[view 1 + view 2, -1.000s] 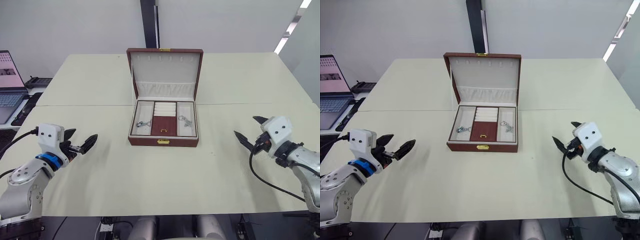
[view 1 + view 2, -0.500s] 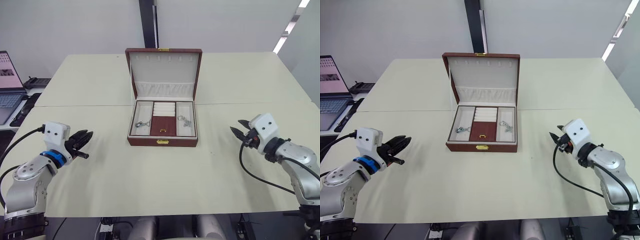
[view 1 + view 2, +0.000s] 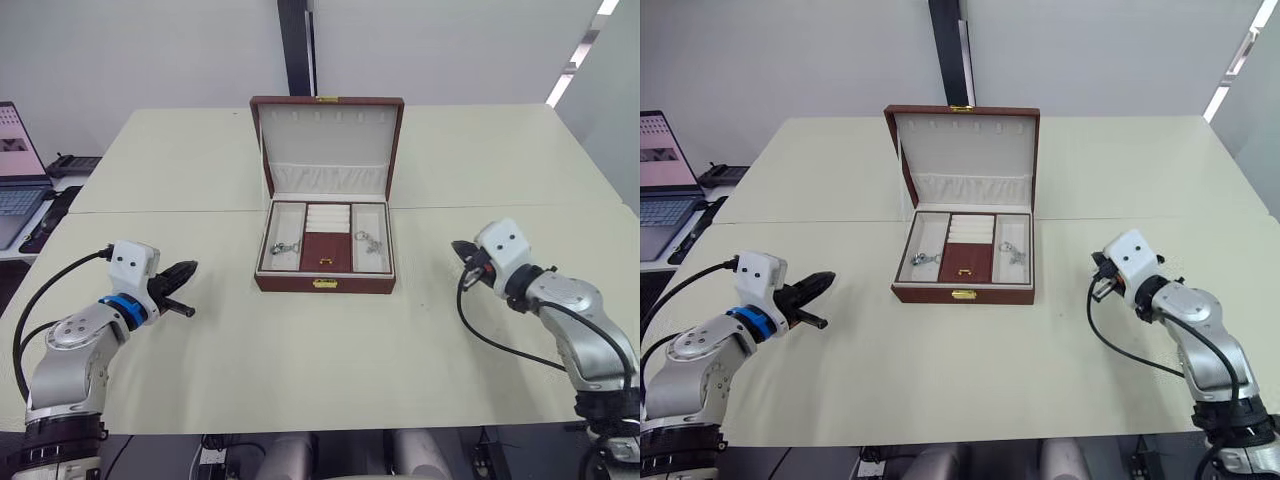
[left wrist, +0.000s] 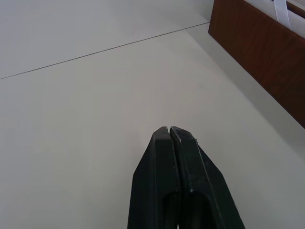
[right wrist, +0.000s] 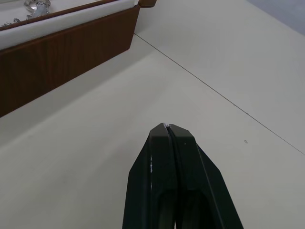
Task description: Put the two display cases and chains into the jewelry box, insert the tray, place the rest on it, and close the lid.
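- Silver-grey jointed arms, white boxy wrist housings
- Blue ring at left wrist
- Black looping cables
- Black tapered fingers (image 4: 174,186)

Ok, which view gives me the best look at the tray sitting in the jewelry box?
The left eye view: the tray shows whole from above, with a silver trinket in each side compartment and the lid open. The right eye view shows the same. The right wrist view catches one edge with a trinket; the left wrist view shows the box's wall.
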You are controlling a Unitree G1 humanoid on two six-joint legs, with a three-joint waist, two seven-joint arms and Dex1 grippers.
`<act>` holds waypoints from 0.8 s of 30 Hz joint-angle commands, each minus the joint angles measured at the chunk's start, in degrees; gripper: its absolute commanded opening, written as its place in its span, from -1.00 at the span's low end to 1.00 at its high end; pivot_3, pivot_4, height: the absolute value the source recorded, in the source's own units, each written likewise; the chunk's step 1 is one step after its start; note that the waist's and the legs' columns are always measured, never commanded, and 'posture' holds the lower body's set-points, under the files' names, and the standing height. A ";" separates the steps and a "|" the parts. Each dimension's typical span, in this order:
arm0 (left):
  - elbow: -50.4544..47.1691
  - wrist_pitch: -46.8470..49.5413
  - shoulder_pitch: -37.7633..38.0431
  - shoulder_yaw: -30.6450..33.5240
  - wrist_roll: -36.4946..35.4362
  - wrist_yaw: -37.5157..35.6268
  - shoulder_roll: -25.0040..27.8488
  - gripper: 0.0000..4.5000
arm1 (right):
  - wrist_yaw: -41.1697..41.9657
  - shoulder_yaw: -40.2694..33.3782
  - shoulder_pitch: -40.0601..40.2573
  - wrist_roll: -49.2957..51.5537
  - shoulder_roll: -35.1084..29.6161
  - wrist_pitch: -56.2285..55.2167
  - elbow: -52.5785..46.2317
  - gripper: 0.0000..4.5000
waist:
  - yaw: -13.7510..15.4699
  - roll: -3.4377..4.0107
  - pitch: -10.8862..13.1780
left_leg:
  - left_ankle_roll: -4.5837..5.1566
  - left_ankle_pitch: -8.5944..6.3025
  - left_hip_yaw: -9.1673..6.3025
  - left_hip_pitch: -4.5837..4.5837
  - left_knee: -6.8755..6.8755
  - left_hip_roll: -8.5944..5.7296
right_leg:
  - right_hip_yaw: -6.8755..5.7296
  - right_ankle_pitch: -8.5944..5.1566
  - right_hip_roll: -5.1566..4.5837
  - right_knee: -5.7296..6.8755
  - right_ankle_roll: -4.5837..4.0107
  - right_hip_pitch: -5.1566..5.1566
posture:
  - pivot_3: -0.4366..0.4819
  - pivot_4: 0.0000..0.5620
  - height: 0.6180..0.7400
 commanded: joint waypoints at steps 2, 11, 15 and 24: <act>-0.32 -1.31 -1.76 -1.30 1.02 0.44 -0.70 -1.00 | -1.91 2.29 -4.40 -2.45 1.40 1.88 1.03 -0.99 | -0.01 0.00 0.00 | 0.00 0.00 0.01 -0.01 0.00 0.00 | 0.01 0.00 -0.01 0.00 0.00 -0.01 | -0.05 -0.47 1.00; 2.56 0.21 -6.23 -4.25 1.19 0.52 -3.43 -1.00 | -2.45 6.86 -8.62 -4.66 4.61 4.75 3.43 -0.99 | -0.05 0.00 0.00 | -0.01 0.01 -0.01 -0.04 0.02 -0.01 | -0.01 0.00 -0.01 0.01 0.00 -0.05 | -0.05 -0.47 1.00; 4.09 1.07 -8.62 -6.06 1.74 0.30 -4.40 -1.00 | -2.59 8.70 -10.23 -5.39 6.64 5.75 4.86 -0.99 | -0.14 -0.01 -0.01 | -0.01 0.01 0.00 -0.04 0.04 -0.03 | -0.01 0.01 0.00 0.02 0.00 -0.05 | -0.05 -0.47 1.00; 4.74 2.43 -11.91 -9.48 1.19 -2.15 -5.81 -1.00 | -1.02 11.89 -12.39 -6.35 9.07 4.76 7.27 -0.99 | -0.18 -0.01 -0.01 | -0.03 0.02 0.00 -0.06 0.05 -0.04 | 0.00 0.01 0.00 0.03 0.00 -0.09 | -0.05 -0.47 1.00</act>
